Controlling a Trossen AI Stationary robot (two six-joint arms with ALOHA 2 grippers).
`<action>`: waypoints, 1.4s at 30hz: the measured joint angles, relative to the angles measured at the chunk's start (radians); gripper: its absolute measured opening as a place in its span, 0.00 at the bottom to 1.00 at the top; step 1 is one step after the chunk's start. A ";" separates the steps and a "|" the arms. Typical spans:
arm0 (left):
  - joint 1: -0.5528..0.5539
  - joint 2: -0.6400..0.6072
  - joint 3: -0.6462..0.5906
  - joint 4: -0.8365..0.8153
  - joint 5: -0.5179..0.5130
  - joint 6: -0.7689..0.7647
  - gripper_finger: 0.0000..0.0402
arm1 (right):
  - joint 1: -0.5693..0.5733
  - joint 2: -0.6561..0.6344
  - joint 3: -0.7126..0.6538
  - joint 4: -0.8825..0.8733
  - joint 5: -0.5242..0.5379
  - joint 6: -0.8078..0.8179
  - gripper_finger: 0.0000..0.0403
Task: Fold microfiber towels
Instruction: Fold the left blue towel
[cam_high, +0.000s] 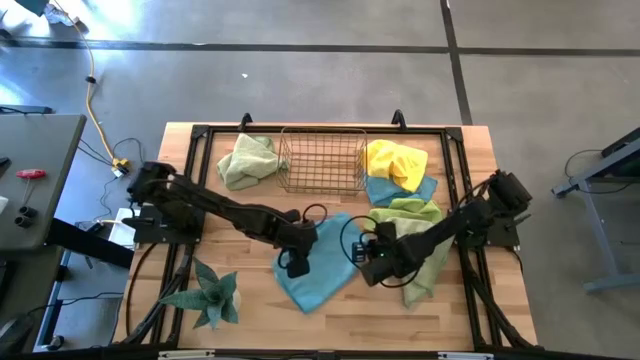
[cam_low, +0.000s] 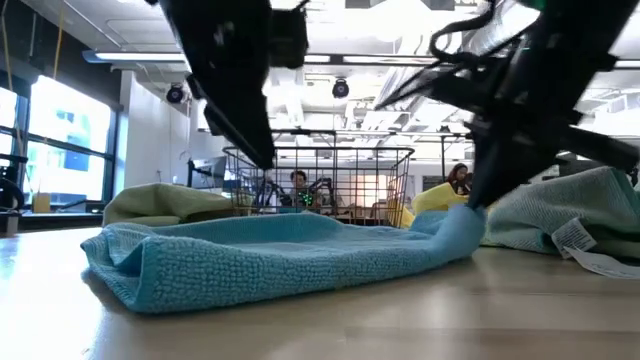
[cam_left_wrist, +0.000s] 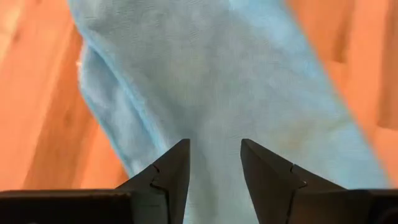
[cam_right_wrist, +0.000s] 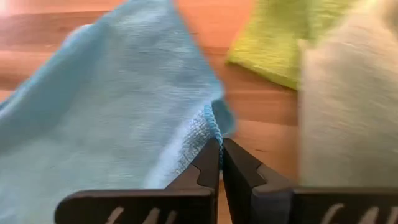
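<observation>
Wooden tabletop (cam_high: 250, 310): right gripper (cam_right_wrist: 220, 163) pinches the light blue microfiber towel (cam_high: 320, 262) edge; left gripper (cam_left_wrist: 214, 163), open and empty, should pin cloth.

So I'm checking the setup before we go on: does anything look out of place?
Nothing damaged. The other towels lie crumpled by the wire basket, unfolded. The right gripper pinches the blue towel's edge.

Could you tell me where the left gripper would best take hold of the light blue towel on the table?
Probably the edge opposite the right gripper, which pinches one corner. The light blue towel's left side rests on the table, so the open left gripper should descend from above onto that hem.
</observation>
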 joint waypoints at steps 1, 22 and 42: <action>-0.005 -0.014 -0.002 -0.010 0.001 -0.011 0.33 | -0.009 0.000 0.000 0.031 0.000 -0.030 0.00; -0.085 -0.255 0.002 -0.002 -0.020 -0.106 0.33 | -0.071 -0.002 0.002 0.538 -0.073 -0.440 0.00; -0.117 -0.424 0.002 -0.005 -0.040 -0.121 0.33 | -0.036 0.106 0.003 0.928 -0.134 -0.530 0.00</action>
